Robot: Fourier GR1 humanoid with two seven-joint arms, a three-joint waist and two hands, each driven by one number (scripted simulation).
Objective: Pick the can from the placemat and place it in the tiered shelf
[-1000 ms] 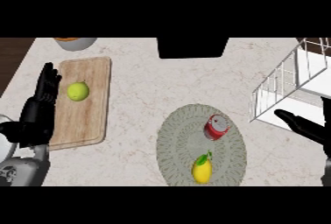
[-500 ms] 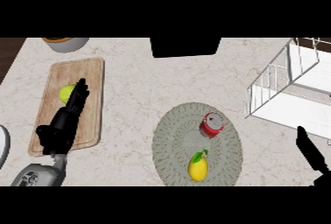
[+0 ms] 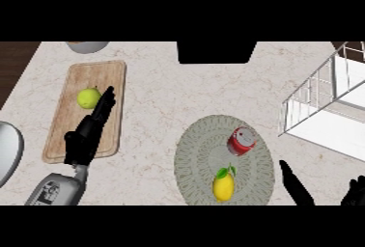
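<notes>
A red can (image 3: 243, 142) stands upright on a round grey placemat (image 3: 196, 164), up and to the left of the right hand (image 3: 299, 187), whose straight fingers hold nothing. A lemon (image 3: 224, 185) sits just below the can. The white tiered shelf (image 3: 324, 103) stands above that hand. The left hand (image 3: 89, 132), fingers extended and empty, rests over a wooden cutting board (image 3: 92, 79) beside a lime (image 3: 88, 97).

A green lime (image 3: 88, 97) is sitting on the wooden cutting board (image 3: 94, 77) over on the left. A lemon (image 3: 224, 187) is lying lower down, and a grey bowl (image 3: 87, 46) is peeking in at the top edge.
</notes>
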